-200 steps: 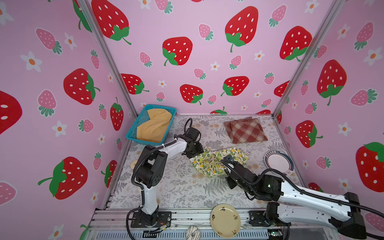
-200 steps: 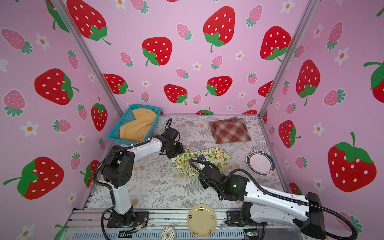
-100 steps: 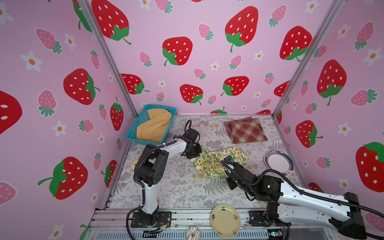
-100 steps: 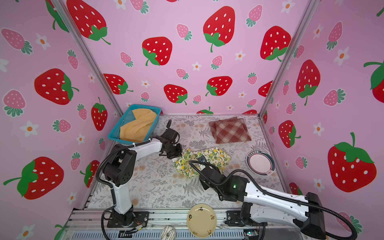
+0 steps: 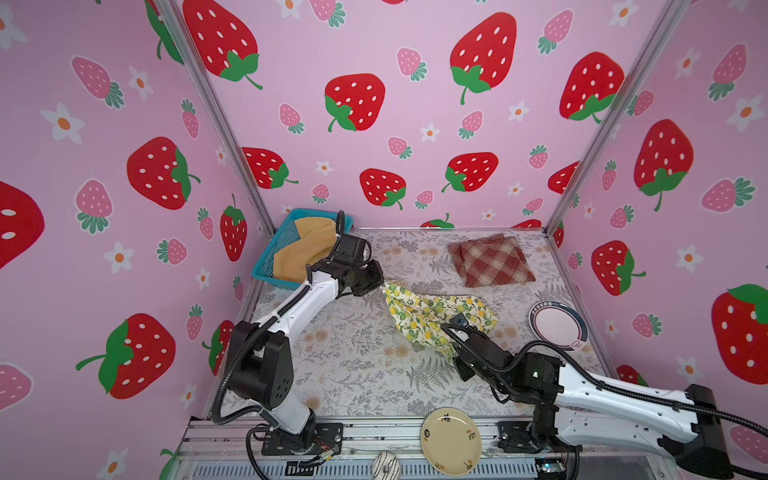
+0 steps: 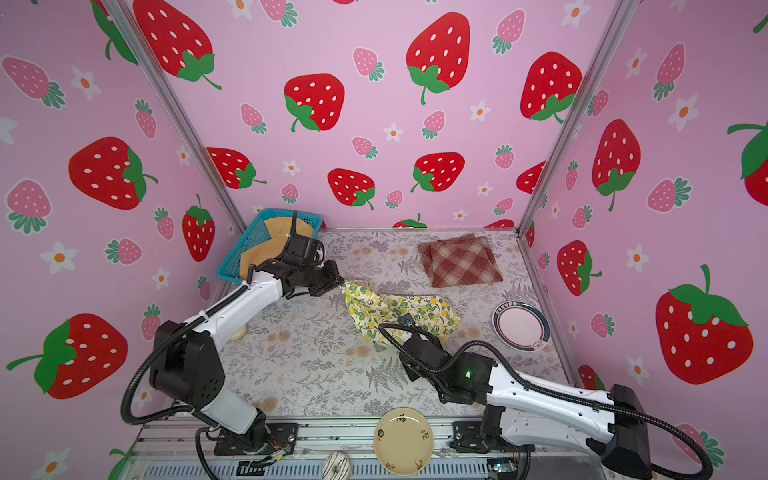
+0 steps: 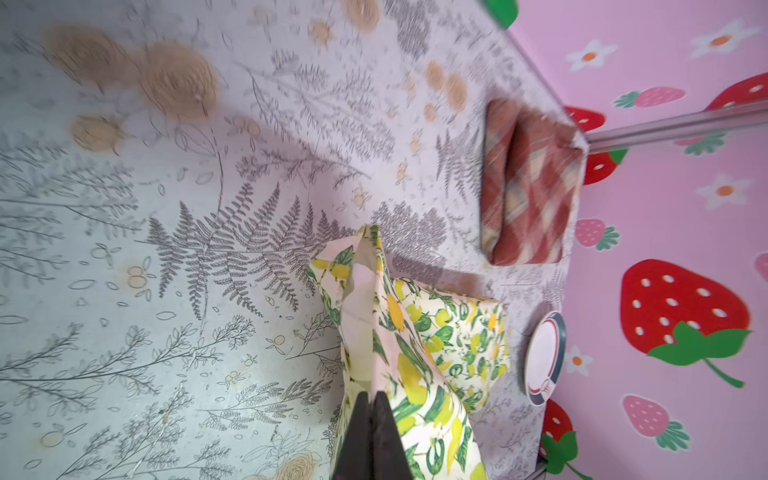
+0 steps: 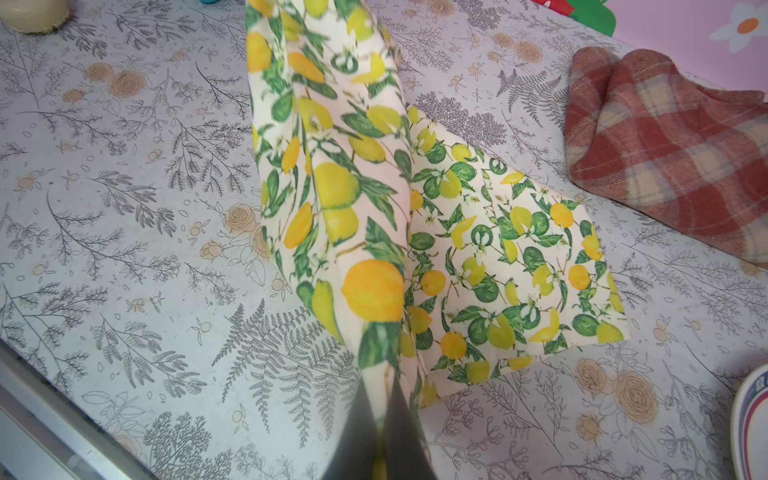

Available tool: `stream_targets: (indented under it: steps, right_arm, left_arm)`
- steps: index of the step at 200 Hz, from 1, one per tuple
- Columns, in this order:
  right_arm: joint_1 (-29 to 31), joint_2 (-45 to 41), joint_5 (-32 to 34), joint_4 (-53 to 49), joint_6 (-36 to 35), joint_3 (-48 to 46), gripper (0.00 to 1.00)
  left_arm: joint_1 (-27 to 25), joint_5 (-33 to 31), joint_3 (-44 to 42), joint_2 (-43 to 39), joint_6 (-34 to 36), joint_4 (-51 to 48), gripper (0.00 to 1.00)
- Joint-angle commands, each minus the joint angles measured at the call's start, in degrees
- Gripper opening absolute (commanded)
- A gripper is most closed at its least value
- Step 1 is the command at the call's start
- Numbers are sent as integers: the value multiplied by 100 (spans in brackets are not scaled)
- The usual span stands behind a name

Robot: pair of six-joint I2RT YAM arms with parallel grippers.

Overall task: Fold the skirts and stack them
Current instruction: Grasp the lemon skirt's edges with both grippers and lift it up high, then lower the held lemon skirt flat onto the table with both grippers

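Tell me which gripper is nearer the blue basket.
Left. The left gripper, shut on a corner of the lemon skirt, is just beside the blue basket. The right gripper, shut on the skirt's near corner, is well away from it, toward the table's front.

Left gripper [image 7: 372, 398]: black jaws pressed together on a lifted edge of the white cloth skirt printed with yellow lemons and green leaves [image 7: 436, 332]. The folded red-and-cream plaid cloth skirt [image 7: 528, 187] lies at the far right of the fern-printed table cover [image 7: 166, 208]. A round white dark-rimmed plate [image 7: 544, 357] sits just beside the lemon skirt.
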Motion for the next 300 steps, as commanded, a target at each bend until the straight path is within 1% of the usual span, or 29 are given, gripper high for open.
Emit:
stream_targets:
  steps: [1, 31, 46, 63, 93, 105, 116, 126, 141, 155, 168, 175, 181, 196, 217, 228, 238, 247, 257, 276, 300]
  right_arm:
    - [-89, -131, -34, 74, 31, 36, 5]
    - [-255, -96, -278, 12, -184, 320, 2]
    - [-365, -145, -462, -60, -341, 492, 2]
    - [-544, -196, -801, -51, -551, 646, 2]
    - [-1065, 3, -1568, 10, -1040, 1087, 3]
    - [-1477, 207, -1975, -18, -1262, 1391, 3]
    - [-2014, 451, -2347, -58, -1514, 1741, 3]
    - [-2489, 695, -2556, -83, -1759, 2102, 2]
    - [-3195, 1140, -2907, -88, -2067, 2659, 2]
    - [-3780, 1648, -3290, -175, -2233, 3277, 2]
    - [-4049, 2157, -3310, -374, -2352, 4005, 1]
    - [-4095, 2407, -3268, -501, -2434, 4415, 1]
    - [-4100, 2590, -3193, -623, -2473, 4743, 1]
    - [-4109, 2925, -3062, -894, -2535, 5599, 1]
    - [-4109, 3209, -2872, -1333, -2666, 6599, 1]
    - [-4109, 3249, -2817, -1493, -2711, 6931, 0]
    - [-4105, 3196, -2802, -1553, -2731, 7037, 1]
    - [-4102, 3081, -2861, -1554, -2700, 6939, 1]
    - [-4067, 2908, -2911, -1523, -2661, 6694, 1]
    - [-3981, 2458, -3124, -1286, -2507, 5853, 1]
    - [-3802, 1883, -3516, -905, -2215, 4300, 1]
  left_arm:
    - [202, 79, 393, -410, 70, -448, 0]
    - [606, 81, 621, -882, 120, -682, 0]
    - [882, 206, 850, -986, 146, -800, 0]
    - [1089, 355, 1288, -917, 257, -1013, 0]
    - [1124, 634, 2246, -500, 423, -1268, 0]
    - [1108, 731, 2901, -172, 488, -1460, 0]
    - [1107, 734, 3630, 232, 565, -1712, 0]
    - [1116, 819, 4360, 681, 601, -1945, 0]
    - [1097, 1020, 5630, 1441, 594, -2288, 0]
    - [1067, 1215, 6984, 2233, 487, -2607, 0]
    - [1072, 1366, 8194, 2906, 243, -2710, 0]
    - [1091, 1456, 8579, 3138, 59, -2608, 0]
    - [1121, 1558, 8691, 3221, -102, -2422, 0]
    - [1176, 1596, 8339, 3026, -335, -1867, 0]
    - [1208, 1266, 7499, 2298, -213, -1269, 0]
    - [1240, 1027, 7150, 1932, -78, -1169, 0]
    - [1269, 836, 6817, 1626, 60, -1150, 0]
    - [1287, 751, 6405, 1326, 138, -1074, 0]
    - [1309, 746, 5644, 889, 175, -812, 0]
    - [1315, 629, 3630, -93, 59, 32, 0]
    - [1318, 532, 1168, -1151, -121, 808, 0]
